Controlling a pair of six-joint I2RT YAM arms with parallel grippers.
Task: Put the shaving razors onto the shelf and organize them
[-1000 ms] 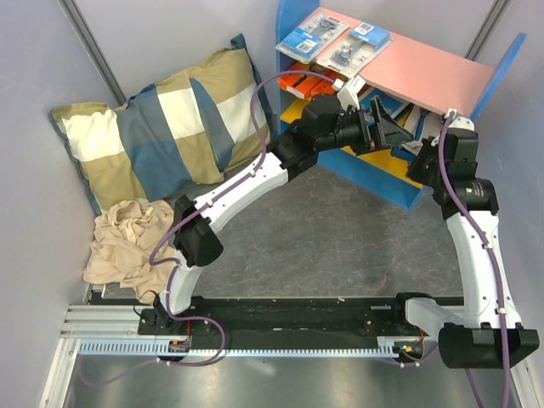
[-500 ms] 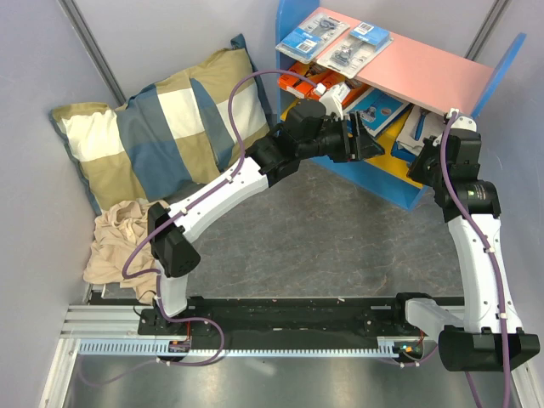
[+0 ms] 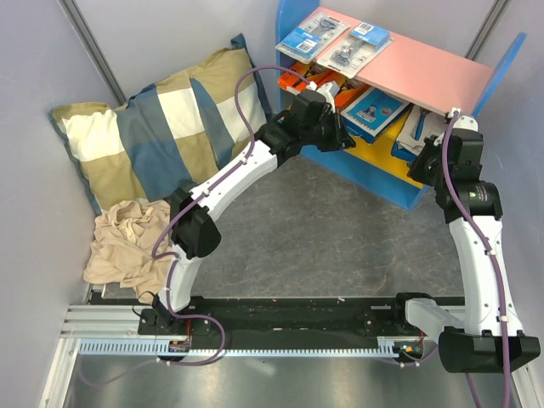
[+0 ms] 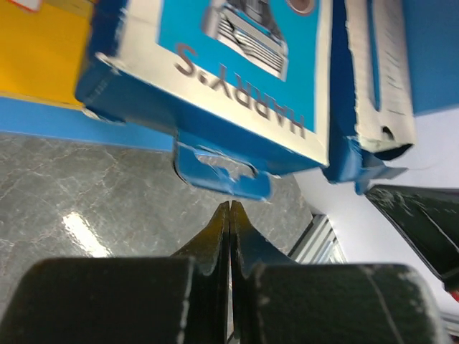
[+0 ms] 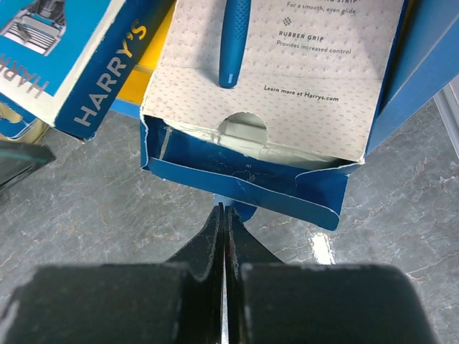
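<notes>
Our left gripper [image 4: 229, 213] has its two fingers pressed flat together with nothing between them. The tips sit just under the torn hang tab of a blue box [image 4: 237, 64] printed with a razor head, and we cannot tell whether tip and tab touch. That box lies on a yellow board [image 4: 36, 50] of the shelf [image 3: 285, 25], with its tab end sticking out over the grey table [image 4: 86, 208]. Our right gripper [image 5: 223, 215] is likewise closed on nothing, its tips just below the ripped blue flap of an opened box [image 5: 287, 93] whose white dotted card shows a blue razor handle. From above, we see these two boxes side by side on the same board, the opened one nearer the right side panel. Orange boxes [image 3: 297, 81] lie further left under the pink top board [image 3: 433, 72], which carries two blister packs [image 3: 308, 34] next to each other at its left end. A checked pillow [image 3: 170, 127] and a crumpled cloth [image 3: 127, 242] lie on the left of the table.
</notes>
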